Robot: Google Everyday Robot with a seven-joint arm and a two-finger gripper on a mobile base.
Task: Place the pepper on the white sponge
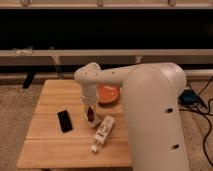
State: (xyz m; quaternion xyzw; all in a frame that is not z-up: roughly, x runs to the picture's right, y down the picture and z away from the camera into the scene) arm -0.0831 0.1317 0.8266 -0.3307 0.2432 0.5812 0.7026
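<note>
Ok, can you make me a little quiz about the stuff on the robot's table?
1. True or false: the black phone lies on the orange plate.
2. What is the gripper shut on? A) the pepper B) the white bottle C) the phone
3. Fill in: the gripper hangs over the wooden table, between the phone and the ____.

Key: 1 false, the phone lies flat on the table, left of the plate. 2 A. 3 bottle.
</note>
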